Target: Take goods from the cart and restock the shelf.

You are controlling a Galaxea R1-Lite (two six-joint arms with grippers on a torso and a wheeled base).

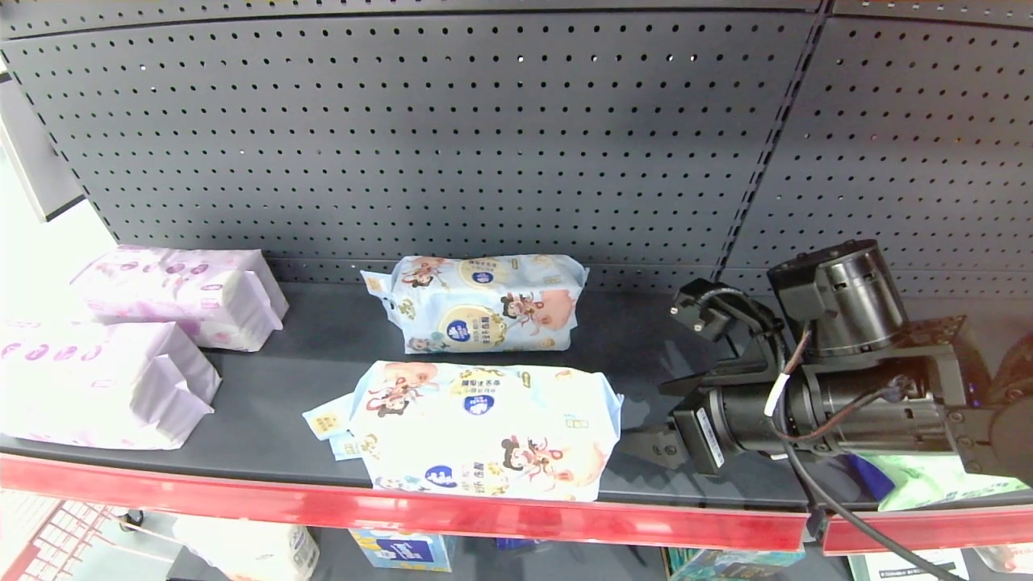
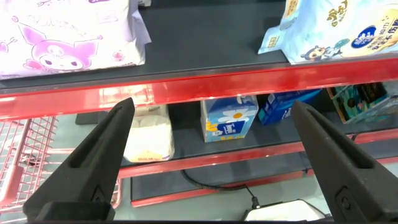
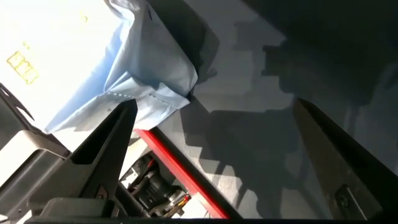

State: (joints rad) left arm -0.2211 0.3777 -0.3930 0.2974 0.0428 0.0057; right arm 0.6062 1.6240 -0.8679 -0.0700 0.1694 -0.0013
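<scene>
Two light blue cartoon-printed packs lie on the dark shelf (image 1: 646, 339): one at the front edge (image 1: 484, 432), one behind it (image 1: 484, 303) by the pegboard. My right gripper (image 1: 658, 415) is open just right of the front pack, a little above the shelf. In the right wrist view the open gripper (image 3: 214, 102) faces the bare shelf (image 3: 261, 143), with the pack's crimped blue end (image 3: 143, 81) beside one finger. My left gripper (image 2: 212, 102) is open and empty, below the red shelf lip (image 2: 205, 90).
Purple-printed white packs (image 1: 105, 379) (image 1: 190, 294) fill the shelf's left end. A green pack (image 1: 928, 480) lies under my right arm. On the lower shelf stand blue boxes (image 2: 229, 118) and a white pack (image 2: 149, 137). The red wire cart (image 2: 25, 155) is at the left.
</scene>
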